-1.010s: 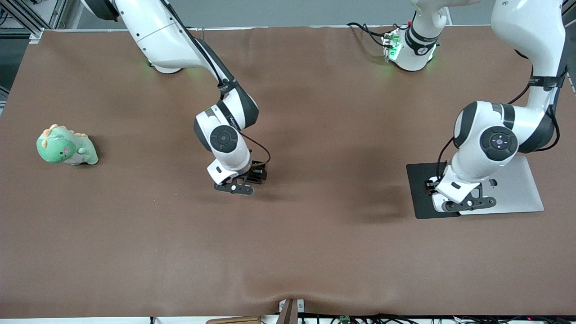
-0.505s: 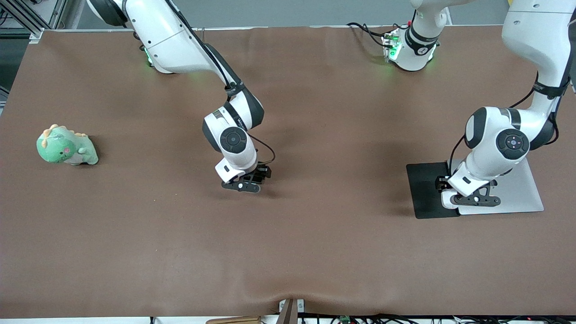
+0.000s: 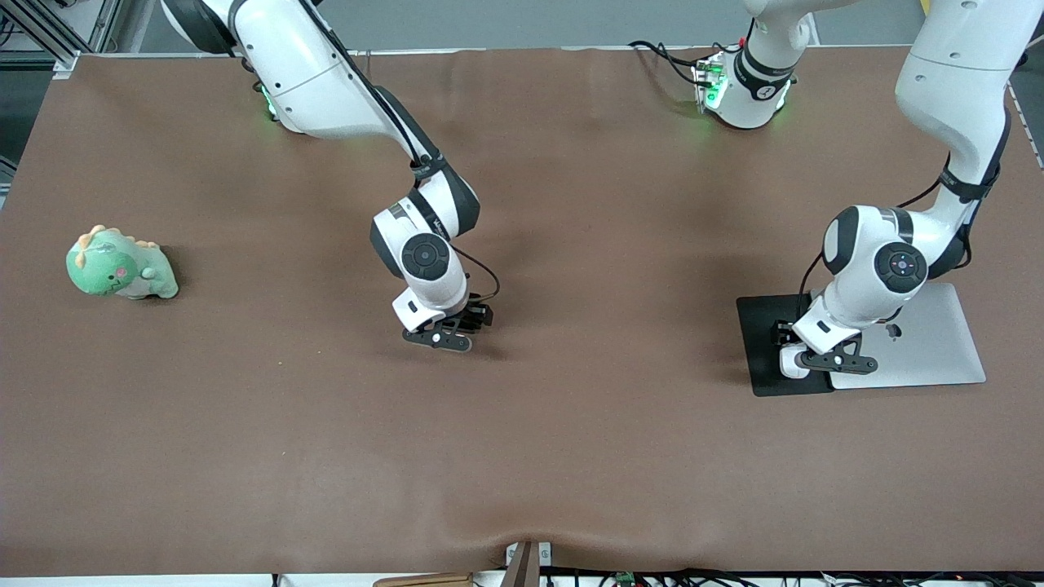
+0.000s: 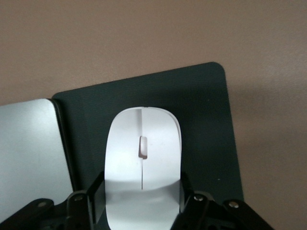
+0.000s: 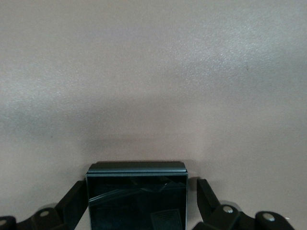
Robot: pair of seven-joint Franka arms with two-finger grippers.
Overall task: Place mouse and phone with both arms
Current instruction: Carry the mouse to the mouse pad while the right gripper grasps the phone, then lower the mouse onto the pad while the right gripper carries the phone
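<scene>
- The mouse (image 4: 143, 165) is white with a thin grey centre line. It sits between the jaws of the left gripper (image 4: 142, 203), which press against its two sides near its rear end.
- In the left wrist view the mouse is over a flat black pad (image 4: 201, 124); whether it touches the pad cannot be told.
- In the front view the left gripper (image 3: 803, 364) is at the lower right of the frame, low over the black pad (image 3: 763, 326), with a bit of white showing at its tip.
- A silver slab (image 3: 938, 342) lies edge to edge with the pad, toward the left arm's end of the table (image 3: 571, 456).
- The phone (image 5: 137, 199), black and glossy, is between the open jaws of the right gripper (image 5: 139, 211), on the brown table.
- In the front view the right gripper (image 3: 447, 328) is near the middle of the frame, close to the table surface.
- A green plush dinosaur (image 3: 121, 266) lies at the left edge of the frame, well apart from both grippers.
</scene>
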